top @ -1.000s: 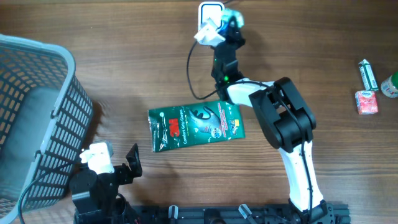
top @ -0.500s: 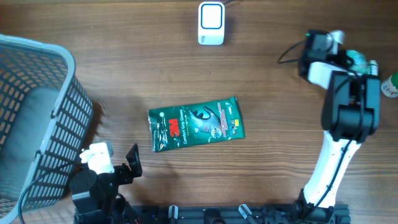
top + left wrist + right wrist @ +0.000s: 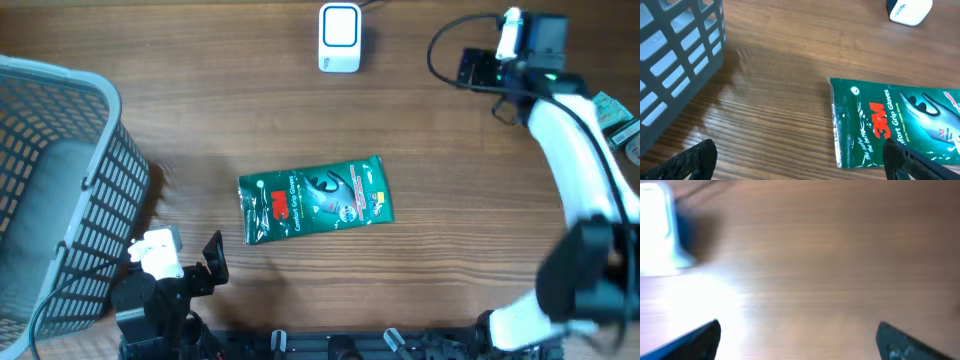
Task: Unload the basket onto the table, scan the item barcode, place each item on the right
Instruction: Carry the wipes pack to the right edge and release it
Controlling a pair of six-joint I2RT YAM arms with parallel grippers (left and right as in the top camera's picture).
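The green glove packet [image 3: 315, 203] is seen lying flat on the wooden table [image 3: 200, 120], near the middle, printed face up, with its long side running left to right and slightly tilted; it is touched by neither arm. The white scanner [image 3: 340, 38] is found standing at the far edge of the table, well apart from the packet, with its cable led off the top of the overhead view. A grey mesh basket [image 3: 60, 180] is set at the left side. The left gripper [image 3: 800, 165] is held low at the near-left corner, between basket and packet, and in the left wrist view its fingertips [image 3: 697, 157] are shown spread wide with only bare wood and the packet's left end between them, so the jaws are apart and nothing is gripped. The right gripper [image 3: 800, 340] is held up at the far right, beside the scanner but clear of it; its fingertips [image 3: 697, 337] are likewise shown wide apart over bare table, with nothing clasped, and a blurred white shape [image 3: 657, 230] is caught at the left edge of that view. A few small items [image 3: 612, 108] are glimpsed at the right edge, too small to be identified
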